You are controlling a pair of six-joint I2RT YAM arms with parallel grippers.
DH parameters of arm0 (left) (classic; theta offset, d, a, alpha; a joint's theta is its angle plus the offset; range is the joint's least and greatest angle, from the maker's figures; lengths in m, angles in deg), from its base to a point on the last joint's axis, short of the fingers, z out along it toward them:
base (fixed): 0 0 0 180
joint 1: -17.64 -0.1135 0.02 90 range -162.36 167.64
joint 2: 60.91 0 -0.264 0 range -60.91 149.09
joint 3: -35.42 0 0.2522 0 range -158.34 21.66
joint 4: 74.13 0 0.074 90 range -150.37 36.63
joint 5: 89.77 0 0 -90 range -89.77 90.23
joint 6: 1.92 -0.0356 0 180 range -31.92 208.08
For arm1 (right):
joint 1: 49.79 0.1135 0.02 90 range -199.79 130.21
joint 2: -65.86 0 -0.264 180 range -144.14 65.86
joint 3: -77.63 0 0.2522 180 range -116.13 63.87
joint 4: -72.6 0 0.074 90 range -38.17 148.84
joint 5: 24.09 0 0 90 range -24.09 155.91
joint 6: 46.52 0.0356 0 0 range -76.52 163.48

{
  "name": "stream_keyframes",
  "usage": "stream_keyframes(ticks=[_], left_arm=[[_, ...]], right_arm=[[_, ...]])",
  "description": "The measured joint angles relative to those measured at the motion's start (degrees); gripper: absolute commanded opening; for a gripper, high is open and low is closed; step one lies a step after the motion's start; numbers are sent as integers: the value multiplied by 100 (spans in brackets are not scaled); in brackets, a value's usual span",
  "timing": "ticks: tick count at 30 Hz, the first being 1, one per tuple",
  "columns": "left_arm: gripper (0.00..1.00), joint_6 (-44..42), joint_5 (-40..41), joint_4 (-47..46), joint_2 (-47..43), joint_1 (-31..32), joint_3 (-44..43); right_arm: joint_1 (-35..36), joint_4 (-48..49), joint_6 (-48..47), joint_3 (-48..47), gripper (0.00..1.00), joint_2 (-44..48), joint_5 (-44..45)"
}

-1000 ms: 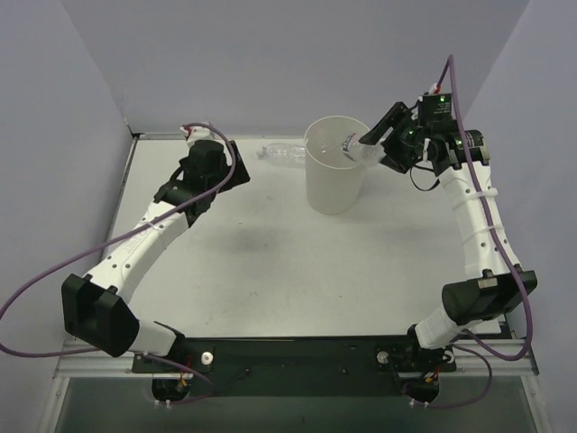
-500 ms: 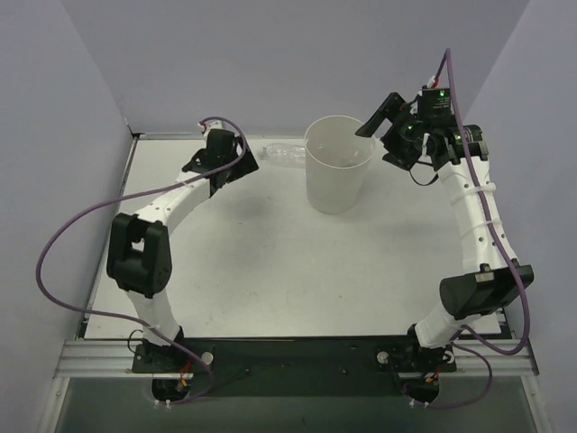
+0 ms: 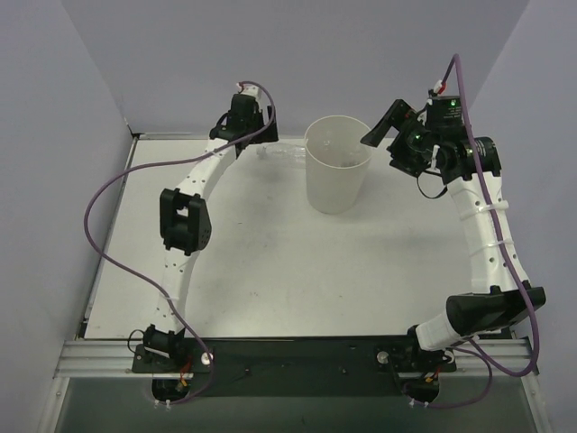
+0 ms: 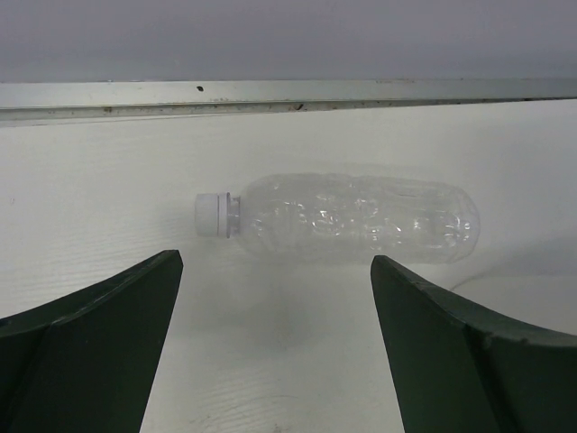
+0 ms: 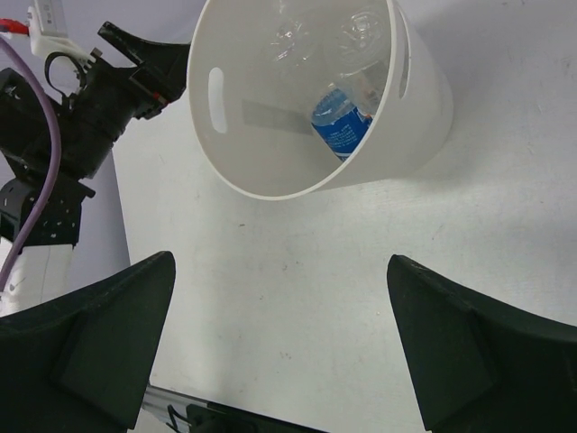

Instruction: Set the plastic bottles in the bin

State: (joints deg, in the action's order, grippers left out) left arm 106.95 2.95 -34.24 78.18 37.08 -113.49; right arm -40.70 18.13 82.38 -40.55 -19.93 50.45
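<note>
The unlabelled clear bottle (image 4: pixel 352 218) lies on its side near the table's back edge, white cap to the left, and shows left of the bin in the top view (image 3: pixel 281 153). My left gripper (image 4: pixel 275 262) is open and empty, just short of it, also seen from above (image 3: pixel 255 135). The off-white bin (image 3: pixel 335 180) stands upright at the back centre. The right wrist view looks into the bin (image 5: pixel 270 162), where the blue-labelled bottle (image 5: pixel 341 126) lies. More clear plastic (image 5: pixel 297 41) lies at its bottom, label not visible. My right gripper (image 5: pixel 279 262) (image 3: pixel 383 131) is open and empty, above and right of the bin.
A metal rail (image 4: pixel 288 95) and the grey back wall run just behind the unlabelled bottle. The left arm (image 3: pixel 185 221) stretches up the left side of the table. Grey walls close in the left and right sides.
My right gripper has let go of a bottle over the bin's rim and barely moved. My left arm has stretched out to the back, towards the unlabelled bottle.
</note>
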Motion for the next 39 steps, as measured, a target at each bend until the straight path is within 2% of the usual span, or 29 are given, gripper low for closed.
stream_keyframes(ticks=[10, 15, 28, 29, 31, 32, 33, 34, 39], left_arm=[[97, -509, -55, -369, 1067, 94, -592], [97, -538, -422, -616, 1510, 125, -824], [96, -1034, -876, -610, 787, -37, 772], [88, -951, -828, -553, 758, -50, 754], [87, -461, -717, -444, 758, -81, 575], [88, -90, -693, -382, 758, -107, 470], [96, 271, -710, -345, 763, -144, 354], [97, 616, -754, -354, 765, -179, 267], [97, 2634, -988, -857, 841, -382, -7]], right_arm=[[0, -37, -4, 105, 96, 11, -4], [0, -44, 2, 133, 95, 11, -63], [0, -46, 2, 144, 95, 11, -227], [0, -46, 2, 151, 95, 11, -238], [2, -46, 4, 179, 95, 11, -251], [9, -44, 4, 197, 95, 11, -258], [24, -46, 4, 219, 95, 11, -260], [35, -50, 4, 238, 95, 11, -260], [72, -50, 7, 256, 94, 11, -260]])
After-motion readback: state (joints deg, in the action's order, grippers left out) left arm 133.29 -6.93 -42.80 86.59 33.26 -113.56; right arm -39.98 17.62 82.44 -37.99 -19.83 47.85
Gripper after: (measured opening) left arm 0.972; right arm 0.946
